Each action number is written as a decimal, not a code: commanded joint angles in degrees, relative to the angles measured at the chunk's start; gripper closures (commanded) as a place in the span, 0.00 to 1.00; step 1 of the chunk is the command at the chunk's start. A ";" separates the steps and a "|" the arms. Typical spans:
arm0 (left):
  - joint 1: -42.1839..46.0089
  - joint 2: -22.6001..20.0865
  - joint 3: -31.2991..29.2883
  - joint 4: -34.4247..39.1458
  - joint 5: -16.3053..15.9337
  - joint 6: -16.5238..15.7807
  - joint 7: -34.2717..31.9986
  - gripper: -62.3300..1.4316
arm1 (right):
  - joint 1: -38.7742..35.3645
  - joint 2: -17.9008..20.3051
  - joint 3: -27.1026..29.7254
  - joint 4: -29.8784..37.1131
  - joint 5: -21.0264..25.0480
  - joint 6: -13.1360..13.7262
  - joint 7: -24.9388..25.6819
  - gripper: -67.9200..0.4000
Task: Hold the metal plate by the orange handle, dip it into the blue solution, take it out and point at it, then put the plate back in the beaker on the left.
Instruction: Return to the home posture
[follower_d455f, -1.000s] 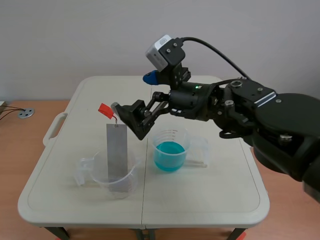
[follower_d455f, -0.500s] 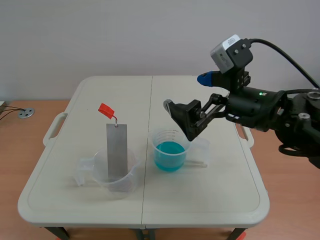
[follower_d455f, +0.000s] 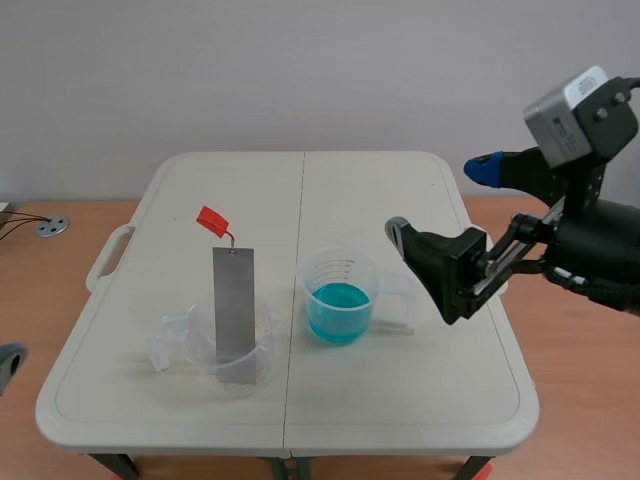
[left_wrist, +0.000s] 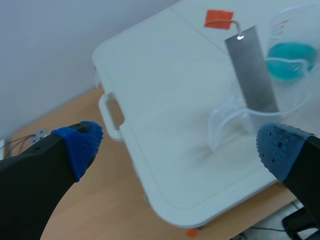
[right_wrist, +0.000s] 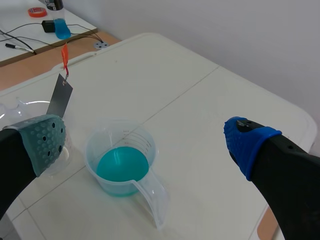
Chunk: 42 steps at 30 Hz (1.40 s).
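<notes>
Can't see much of the left arm in the scene view, just a grey sliver at the picture's left edge. Going by its wrist view, got the left gripper spread wide with nothing between the blue pads, hanging off the left side of the table, near its carry handle. Same deal with the right gripper: fingers wide apart, gripping nothing, up over the table's right part beside the right beaker.

Found the metal plate standing in the clear left beaker, with the orange handle poking up well above the rim. Hard to say how the plate's bottom end sits – only visible through the clear wall, probably resting on the beaker floor. Just beside it, not touching, got the clear right beaker with blue solution low inside.

Room-wise: wide stretch of tabletop behind both beakers up to the far edge, narrower strip in front.
</notes>
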 joint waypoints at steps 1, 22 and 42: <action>0.70 0.85 0.63 1.05 0.02 -0.07 -0.74 0.00 | -1.22 0.90 2.03 1.73 0.61 -0.20 0.81 0.02; 0.52 9.81 6.12 4.52 7.10 -0.92 -1.92 0.00 | -15.21 0.70 11.13 10.75 0.63 -3.21 3.80 0.02; -1.33 9.79 6.12 4.52 7.08 -1.16 1.09 0.00 | -15.21 0.37 9.62 10.80 0.59 -3.17 2.69 0.02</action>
